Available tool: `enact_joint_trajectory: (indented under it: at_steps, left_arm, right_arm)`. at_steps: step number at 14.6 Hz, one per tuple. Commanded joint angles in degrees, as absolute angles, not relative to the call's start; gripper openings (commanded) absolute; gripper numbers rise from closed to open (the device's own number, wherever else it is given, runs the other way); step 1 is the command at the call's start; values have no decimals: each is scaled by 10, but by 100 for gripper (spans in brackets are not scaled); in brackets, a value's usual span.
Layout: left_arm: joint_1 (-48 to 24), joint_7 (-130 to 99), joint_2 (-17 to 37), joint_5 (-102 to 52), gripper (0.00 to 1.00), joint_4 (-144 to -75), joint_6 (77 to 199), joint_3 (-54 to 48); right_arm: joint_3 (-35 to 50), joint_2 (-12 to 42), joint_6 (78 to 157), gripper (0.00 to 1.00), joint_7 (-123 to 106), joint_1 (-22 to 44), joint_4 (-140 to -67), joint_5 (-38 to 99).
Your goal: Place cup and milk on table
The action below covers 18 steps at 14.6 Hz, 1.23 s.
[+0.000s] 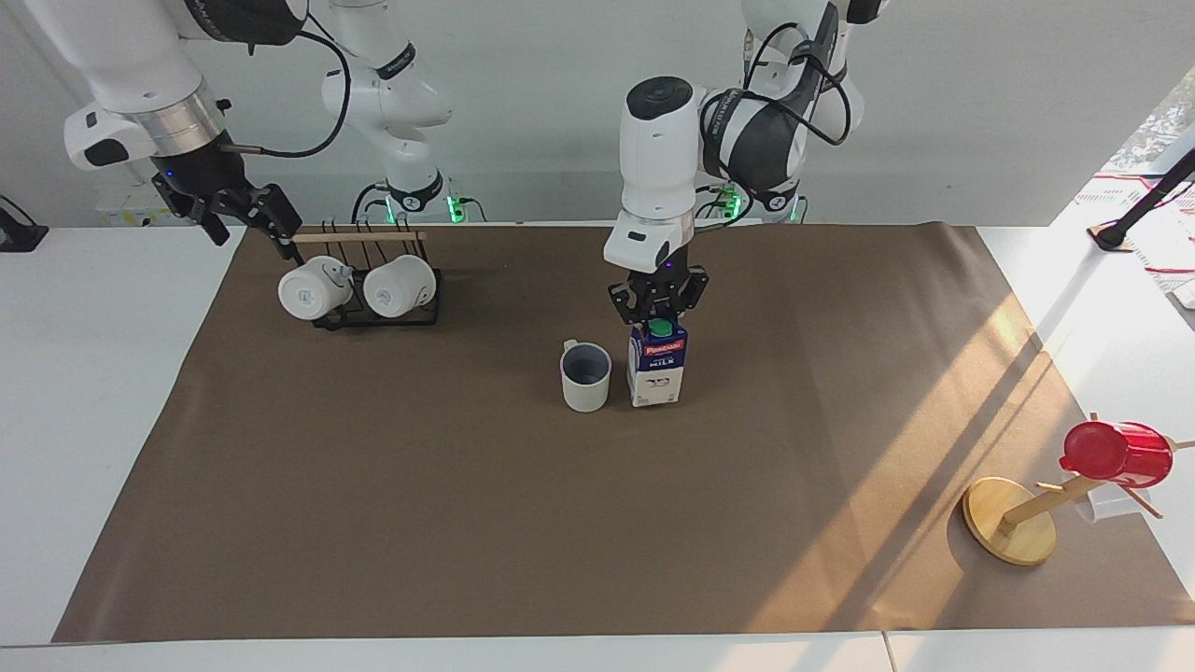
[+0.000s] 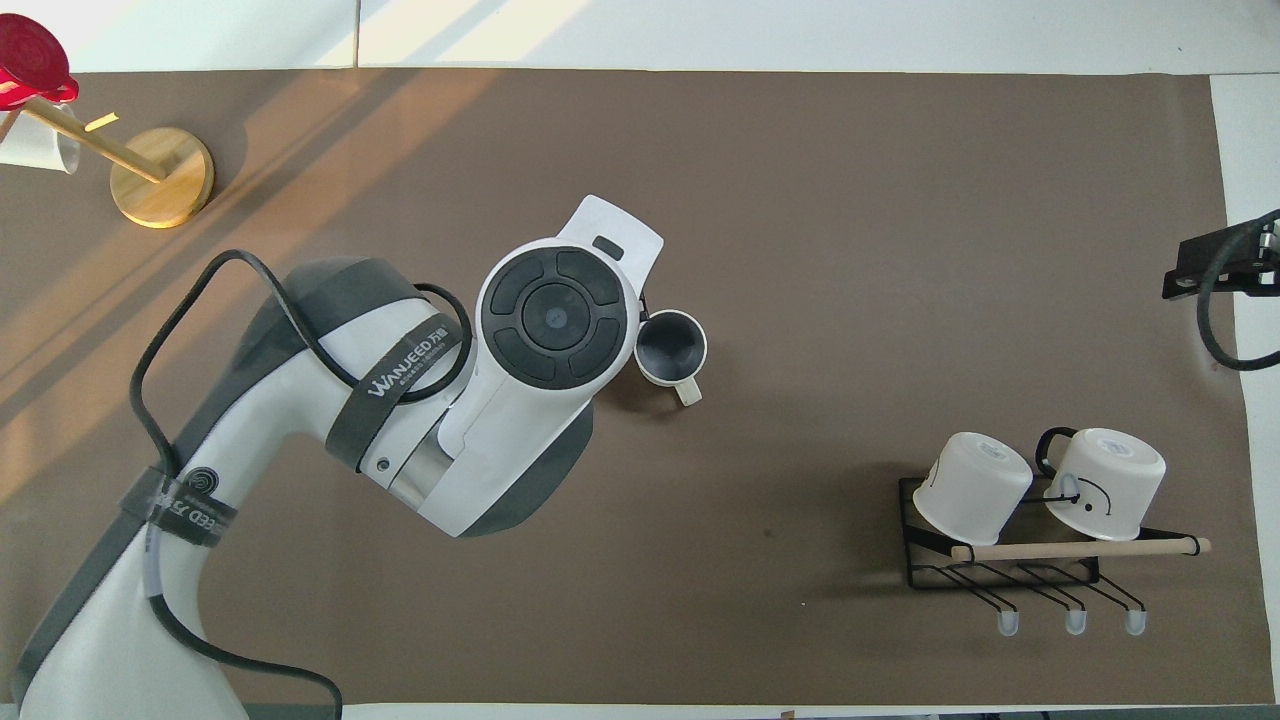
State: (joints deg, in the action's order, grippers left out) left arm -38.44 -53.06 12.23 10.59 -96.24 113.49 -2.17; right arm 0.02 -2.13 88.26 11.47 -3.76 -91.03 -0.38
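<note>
A: Centre of frame: the left gripper [image 1: 657,309] is clamped on the top of the milk [image 1: 657,366], upright just above the table [image 1: 392,523] beside the cup [image 1: 585,375]. A skewed release could knock the carton into it

B: Upper left, the right gripper [image 1: 245,219] hangs with jaws spread, empty. From overhead the arm hides the milk

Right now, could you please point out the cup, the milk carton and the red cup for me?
cup [image 1: 585,385]: facing view, on its cream outer wall.
milk carton [image 1: 658,373]: facing view, on its front face below the red band.
red cup [image 1: 1120,453]: facing view, on its side wall.
</note>
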Motion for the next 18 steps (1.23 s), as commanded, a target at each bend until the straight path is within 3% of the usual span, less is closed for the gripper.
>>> enact_joint_trajectory:
  at_steps: [1, 18]
  left_arm:
    - [-396, -542, 125, 124, 0, -958, 1140, -15]
    - [-400, -538, 116, 123, 0, -1013, 1187, -18]
  right_arm:
    - [7, -11, 864, 100, 80, -50, -889, -11]
    - [10, -14, 866, 100, 79, -44, -897, -3]
